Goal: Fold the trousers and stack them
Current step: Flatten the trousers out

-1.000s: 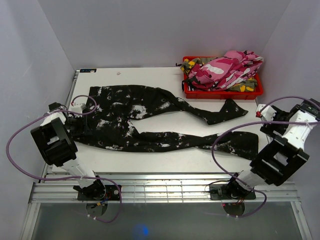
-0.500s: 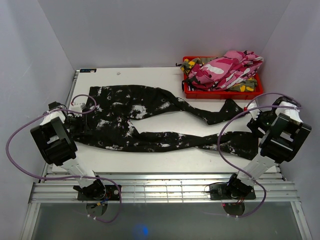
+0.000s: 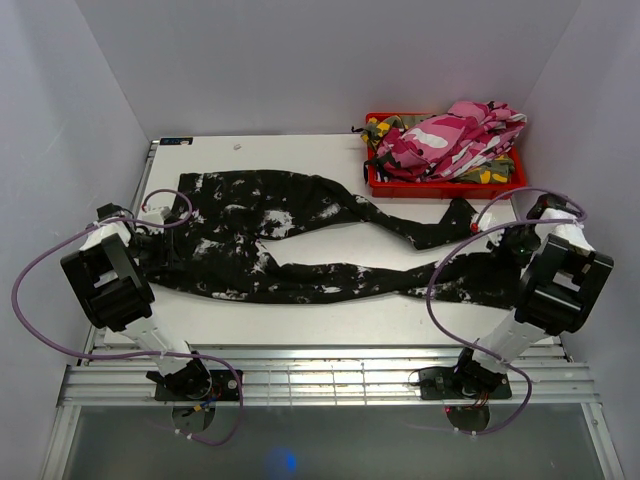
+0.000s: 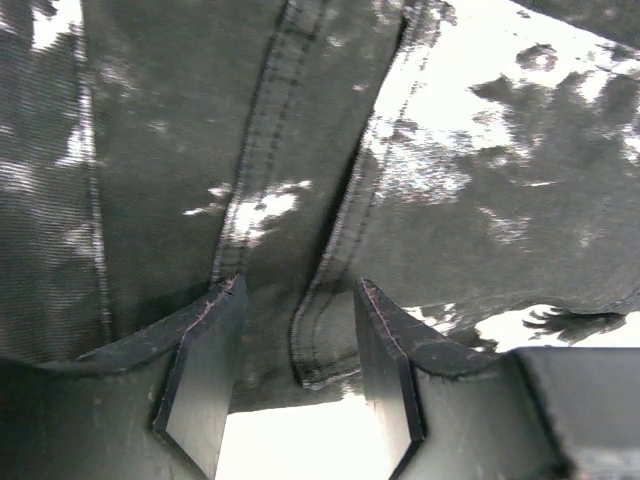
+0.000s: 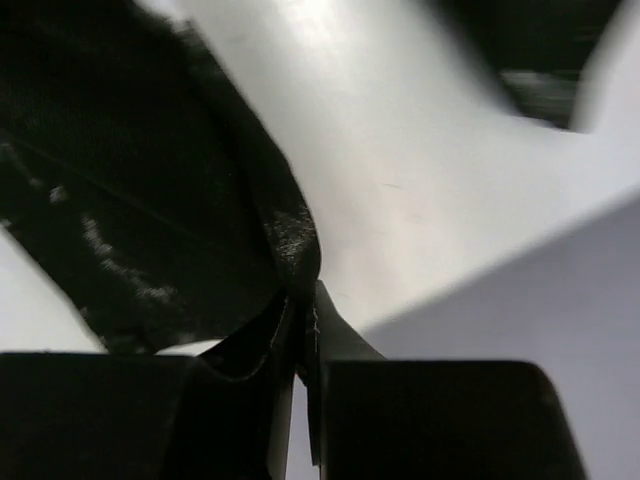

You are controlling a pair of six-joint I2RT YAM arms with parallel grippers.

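Pale grey walls close in a white table (image 3: 330, 320), and the black trousers (image 3: 250, 225), splotched with white, lie spread flat across most of it, waist at the left and both legs running off to the right. The far leg angles toward the right and ends just short of a red bin (image 3: 445, 188) that stands at the far right corner. The near leg runs closer to the near edge and ends at the right side of the table. The bin holds a heap of other pairs: pink camouflage trousers (image 3: 450, 135) piled on top and spilling above the rim, with green-yellow camouflage trousers (image 3: 385, 128) showing beneath them at the left end. The left pincer (image 3: 165, 250) sits low at the waist end of the black trousers, on the left side of the table. From its wrist camera the left pincer (image 4: 300, 290) has its jaws standing well apart, with a stitched ridge of the dark cloth lying in the gap between them and not pressed by either finger. The right pincer (image 3: 505, 245) is down at the right end of the near leg. Its own camera shows the right pincer (image 5: 300, 295) closed tight, with a thin edge of the black cloth nipped between the fingertips and bare white table beyond on the right.
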